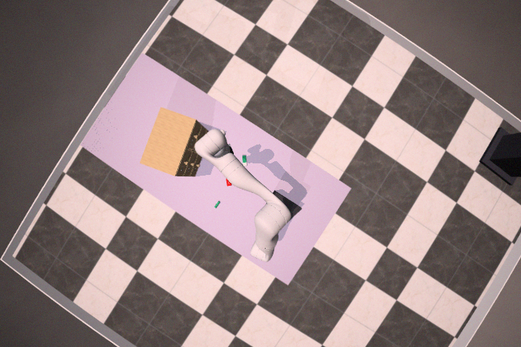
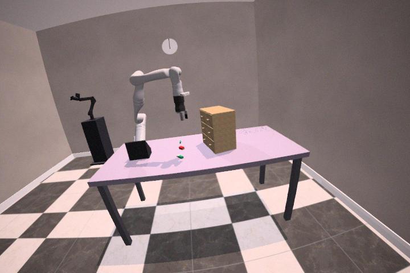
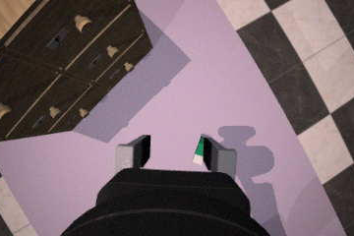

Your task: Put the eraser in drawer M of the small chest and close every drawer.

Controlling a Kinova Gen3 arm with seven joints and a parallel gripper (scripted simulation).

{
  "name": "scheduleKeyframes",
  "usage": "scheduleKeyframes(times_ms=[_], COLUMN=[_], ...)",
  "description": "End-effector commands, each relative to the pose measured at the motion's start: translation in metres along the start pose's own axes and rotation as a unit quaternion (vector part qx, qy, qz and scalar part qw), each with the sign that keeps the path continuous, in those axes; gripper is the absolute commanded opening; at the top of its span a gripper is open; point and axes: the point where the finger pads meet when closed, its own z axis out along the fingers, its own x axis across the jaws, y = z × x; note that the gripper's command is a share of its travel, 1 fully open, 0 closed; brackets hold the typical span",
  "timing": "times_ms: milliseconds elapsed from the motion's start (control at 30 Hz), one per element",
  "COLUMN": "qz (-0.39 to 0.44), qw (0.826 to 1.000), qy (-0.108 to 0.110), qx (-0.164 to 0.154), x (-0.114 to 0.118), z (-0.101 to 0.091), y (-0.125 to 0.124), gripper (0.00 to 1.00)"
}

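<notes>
The eraser [image 1: 244, 157] [image 2: 180, 156] [image 3: 200, 148], green with a white end, lies on the table in front of the chest. In the wrist view the right finger partly covers it. The wooden chest [image 1: 166, 141] [image 2: 225, 132] [image 3: 25, 74] stands upright, with dark drawer fronts in two columns of three, each with a knob. All drawers look pushed in. The label plates are too small to read, so I cannot tell which is M. My gripper [image 2: 184, 118] [image 3: 176, 147] is open and empty, high above the table, near the height of the chest's top. The arm hides it in the top view.
A red object [image 1: 229, 183] [image 2: 181, 147] and a smaller green object [image 1: 217, 204] [image 2: 180, 141] lie on the table [image 1: 117, 110] [image 2: 260, 144]. A black block [image 1: 292, 204] [image 2: 137, 150] stands beside the arm's base. A black pedestal [image 2: 97, 138] with another arm stands beyond the table.
</notes>
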Motion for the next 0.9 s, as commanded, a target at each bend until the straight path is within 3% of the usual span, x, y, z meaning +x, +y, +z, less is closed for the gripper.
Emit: scheduleKeyframes(times_ms=[0, 433, 867], qz=[-0.04, -0.223, -0.33], qw=[0.999, 0.975, 0.944], qy=[0.0, 0.0, 0.0], qx=[0.0, -0.004, -0.006], x=[-0.003, -0.024, -0.036], z=[0.011, 0.046, 0.067], y=[-0.003, -0.011, -0.016], gripper=[1.0, 1.0, 1.0])
